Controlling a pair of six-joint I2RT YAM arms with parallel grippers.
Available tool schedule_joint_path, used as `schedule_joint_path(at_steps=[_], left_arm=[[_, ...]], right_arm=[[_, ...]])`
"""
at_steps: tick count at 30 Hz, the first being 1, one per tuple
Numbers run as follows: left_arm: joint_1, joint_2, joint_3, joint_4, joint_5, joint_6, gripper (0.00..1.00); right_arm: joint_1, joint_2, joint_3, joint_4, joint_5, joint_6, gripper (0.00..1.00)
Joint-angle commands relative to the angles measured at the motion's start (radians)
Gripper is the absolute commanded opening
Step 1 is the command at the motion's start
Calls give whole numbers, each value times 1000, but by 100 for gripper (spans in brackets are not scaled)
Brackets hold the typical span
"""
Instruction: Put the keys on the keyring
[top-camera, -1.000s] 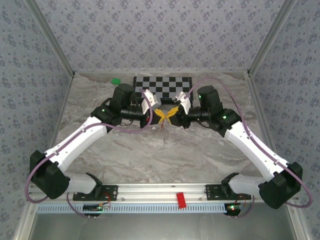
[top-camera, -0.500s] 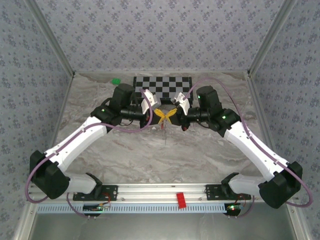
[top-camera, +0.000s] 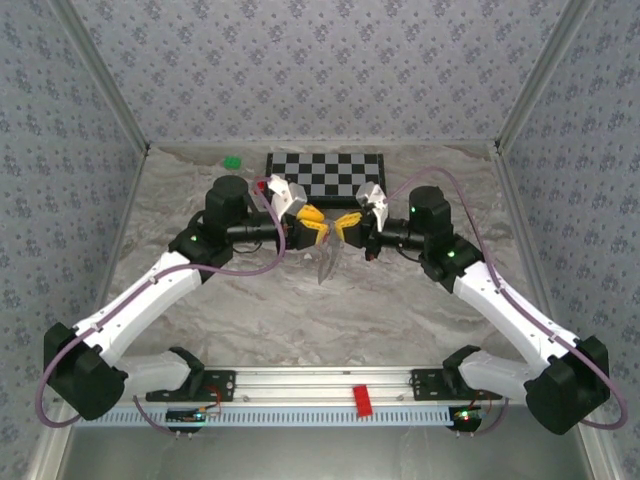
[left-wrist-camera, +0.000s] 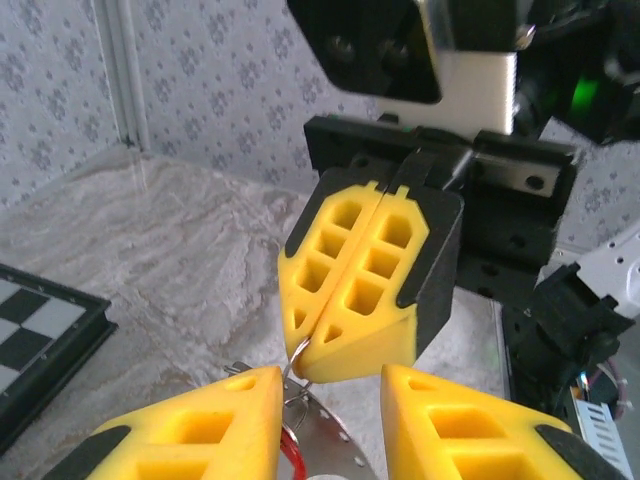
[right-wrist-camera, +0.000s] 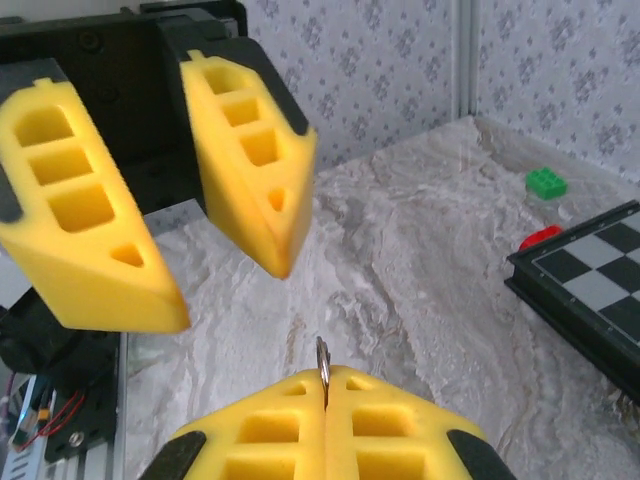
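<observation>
My right gripper (right-wrist-camera: 325, 375) is shut on the thin metal keyring (right-wrist-camera: 322, 358), whose edge sticks up between its yellow pads. In the left wrist view those shut fingers (left-wrist-camera: 365, 280) pinch the keyring (left-wrist-camera: 298, 352) at their tip. Under the ring hang the keys (left-wrist-camera: 325, 440), a flat silver blade beside a red-rimmed piece (left-wrist-camera: 291, 455). My left gripper (left-wrist-camera: 333, 385) is open, its fingers either side of the hanging keys and not gripping them. From above, the left gripper (top-camera: 312, 228) and the right gripper (top-camera: 346, 228) face each other over mid-table, with the keys (top-camera: 327, 262) dangling below.
A chessboard (top-camera: 325, 172) lies at the back of the marble table (top-camera: 400, 320). A green block (top-camera: 232, 161) sits at its left. A red block (top-camera: 362, 399) rests on the front rail. Patterned walls close in the sides and back.
The right gripper has closed on the keyring. The left gripper has opened and let go, and both arms have shifted slightly, leaving the keys hanging from the right gripper.
</observation>
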Motion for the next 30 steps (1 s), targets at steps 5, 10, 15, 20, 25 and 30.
schedule_joint_path(at_steps=[5, 10, 15, 20, 25, 30], left_arm=[[9, -24, -32, 113, -10, -53, 31], [10, -11, -30, 115, -26, -53, 31], [10, 7, -21, 105, -55, -52, 32], [11, 11, -15, 110, -41, -52, 32], [36, -8, -30, 131, -63, -77, 32], [50, -56, -49, 184, -61, -107, 32]], right_arm=[[-34, -36, -92, 425, -63, 208, 0], [-48, -29, -100, 492, -97, 269, 0], [-50, -22, -97, 518, -128, 296, 0], [-49, -17, -96, 517, -138, 299, 0], [-51, -10, -95, 505, -136, 292, 0], [-50, -4, -90, 489, -146, 283, 0]])
